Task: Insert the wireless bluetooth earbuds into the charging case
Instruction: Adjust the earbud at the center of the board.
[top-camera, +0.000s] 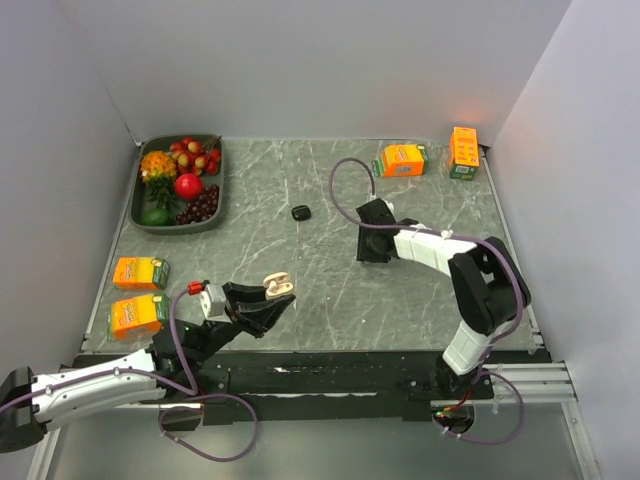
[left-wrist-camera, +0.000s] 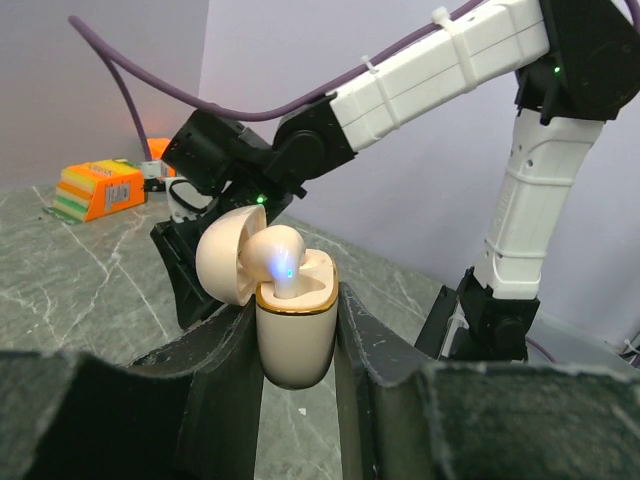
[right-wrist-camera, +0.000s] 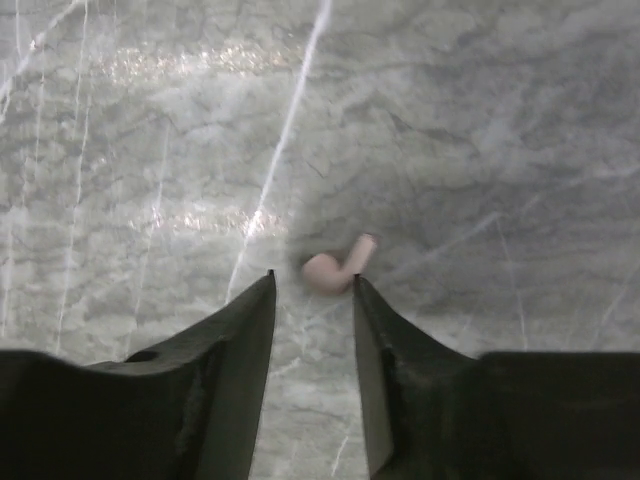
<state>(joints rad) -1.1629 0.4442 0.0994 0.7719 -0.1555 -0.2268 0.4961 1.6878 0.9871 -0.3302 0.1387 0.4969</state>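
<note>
Picking up the loose earbud (right-wrist-camera: 335, 265) falls to the right gripper (right-wrist-camera: 313, 285), the nearer unit: in the right wrist view its jaws stand apart and empty, and the bud lies on the marble table (right-wrist-camera: 480, 120) just beyond the fingertips, at frame centre, slightly toward the right-hand finger. Its long axis runs diagonally, bulb at lower left and stem toward upper right, skewed to the jaw gap. The left gripper (left-wrist-camera: 294, 298), at lower centre of the left wrist view, is clamped on the upright, open charging case (left-wrist-camera: 294, 350), which holds a seated earbud (left-wrist-camera: 275, 255) lit blue.
</note>
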